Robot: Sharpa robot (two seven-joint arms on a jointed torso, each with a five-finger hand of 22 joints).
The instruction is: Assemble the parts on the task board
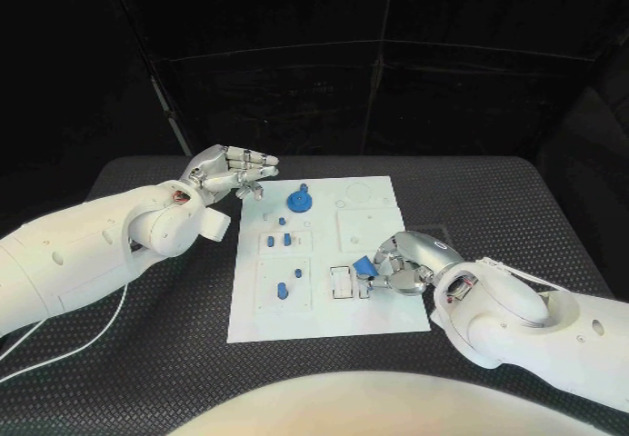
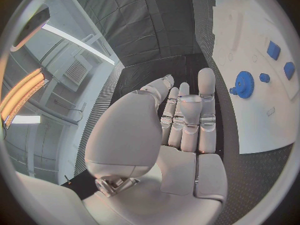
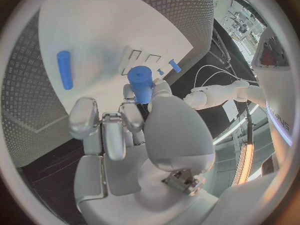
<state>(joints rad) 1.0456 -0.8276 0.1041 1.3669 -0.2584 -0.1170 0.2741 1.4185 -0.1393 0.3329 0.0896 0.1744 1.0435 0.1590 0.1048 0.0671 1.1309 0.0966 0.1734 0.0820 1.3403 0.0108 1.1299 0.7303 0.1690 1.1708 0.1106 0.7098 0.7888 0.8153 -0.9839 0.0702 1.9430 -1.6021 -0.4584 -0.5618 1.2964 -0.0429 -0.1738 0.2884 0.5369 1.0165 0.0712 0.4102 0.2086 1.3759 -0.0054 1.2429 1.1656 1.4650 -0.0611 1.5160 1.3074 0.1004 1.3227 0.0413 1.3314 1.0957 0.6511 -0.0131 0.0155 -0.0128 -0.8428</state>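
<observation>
Task board (image 1: 380,320) center of table (image 1: 524,209). Left hand (image 1: 231,170) hovers off the board's 11 o'clock corner, empty, fingers mostly straight, blocks approach from that side. Blue gear (image 1: 300,199) stands just beside it on the board's far-left part. Small blue parts (image 1: 286,241) run down the left column toward 7 o'clock, low obstacles. Right hand (image 1: 400,265) sits over the board's 4 o'clock edge pinching a blue cylinder (image 3: 141,84), closes off that side. Far-right quadrant of the board, 1 o'clock, open. Mat at 12 and 3 o'clock free.
</observation>
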